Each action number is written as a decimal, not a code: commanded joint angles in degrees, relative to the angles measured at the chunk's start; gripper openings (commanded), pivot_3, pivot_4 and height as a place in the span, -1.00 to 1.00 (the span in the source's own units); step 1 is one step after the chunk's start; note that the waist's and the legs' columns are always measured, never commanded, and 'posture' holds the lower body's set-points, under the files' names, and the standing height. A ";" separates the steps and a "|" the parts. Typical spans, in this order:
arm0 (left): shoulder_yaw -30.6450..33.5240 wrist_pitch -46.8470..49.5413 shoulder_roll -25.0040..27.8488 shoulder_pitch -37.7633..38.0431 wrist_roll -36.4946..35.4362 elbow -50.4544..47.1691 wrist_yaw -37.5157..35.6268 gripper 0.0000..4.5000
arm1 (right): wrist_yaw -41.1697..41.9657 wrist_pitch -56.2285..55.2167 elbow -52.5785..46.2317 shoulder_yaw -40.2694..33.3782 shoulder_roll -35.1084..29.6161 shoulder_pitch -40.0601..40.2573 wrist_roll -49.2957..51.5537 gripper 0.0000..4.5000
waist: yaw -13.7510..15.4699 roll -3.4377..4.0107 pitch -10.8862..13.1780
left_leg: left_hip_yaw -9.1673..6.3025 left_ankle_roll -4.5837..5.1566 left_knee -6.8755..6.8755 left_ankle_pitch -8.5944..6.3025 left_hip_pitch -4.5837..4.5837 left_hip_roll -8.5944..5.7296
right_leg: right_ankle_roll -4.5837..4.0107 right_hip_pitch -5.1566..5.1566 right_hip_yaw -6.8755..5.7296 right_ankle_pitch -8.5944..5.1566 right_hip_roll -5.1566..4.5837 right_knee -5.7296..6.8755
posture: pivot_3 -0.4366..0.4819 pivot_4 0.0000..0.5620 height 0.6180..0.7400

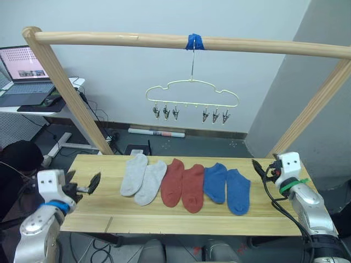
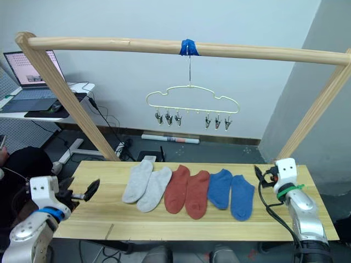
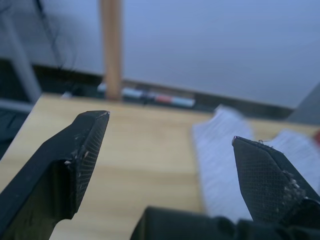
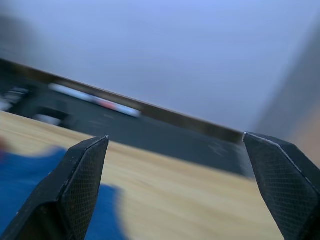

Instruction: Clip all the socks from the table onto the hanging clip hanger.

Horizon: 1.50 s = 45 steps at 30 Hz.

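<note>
Left arm (image 1: 38, 222): silver shell, white wrist block, blue band. Right arm (image 1: 307, 200): same, green band, black cables. Fingers (image 3: 75, 160) black, cross-hatched pads.

Six socks (image 1: 186, 183) lie side by side across the middle of the table (image 1: 109, 219), below the clip hanger (image 1: 192, 98) hung from the pole (image 1: 109, 38). A laptop (image 1: 24, 74) sits behind, far left.

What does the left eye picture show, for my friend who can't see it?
Six short knit socks, two grey, two rust red, two blue, lie in a row on a pale wooden plank table. Above hangs a cream wire clip hanger, its clips empty. An open black pincer waits at each table end, left and right.
</note>
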 commanded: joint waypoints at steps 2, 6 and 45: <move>-5.52 2.68 -0.60 -9.10 -0.51 -4.49 -1.25 0.99 | 7.27 8.81 -11.64 3.73 -0.41 -4.98 7.85 1.00 | -0.07 0.00 0.00 | 0.02 0.00 0.04 0.00 0.00 -0.02 | 0.32 0.01 0.00 0.18 0.00 0.00 | 0.11 -0.73 1.00; -9.02 1.03 -4.22 -19.13 0.36 -0.73 -0.79 0.73 | 8.80 14.35 -16.82 6.95 1.20 -11.02 11.14 1.00 | -0.28 -0.03 -0.01 | 0.00 0.00 0.04 0.00 -0.09 -0.02 | 0.46 -0.05 -0.04 0.25 0.05 -0.02 | 0.04 -0.74 1.00; -14.42 -24.90 -15.31 -47.14 11.78 42.39 1.32 0.21 | 5.28 17.75 -18.74 15.07 12.34 -24.20 7.98 1.00 | -0.74 -0.03 0.00 | -1.06 -0.01 0.54 -0.01 -1.00 -0.05 | 0.27 -0.31 -0.92 0.42 0.15 0.05 | -0.12 -0.71 1.00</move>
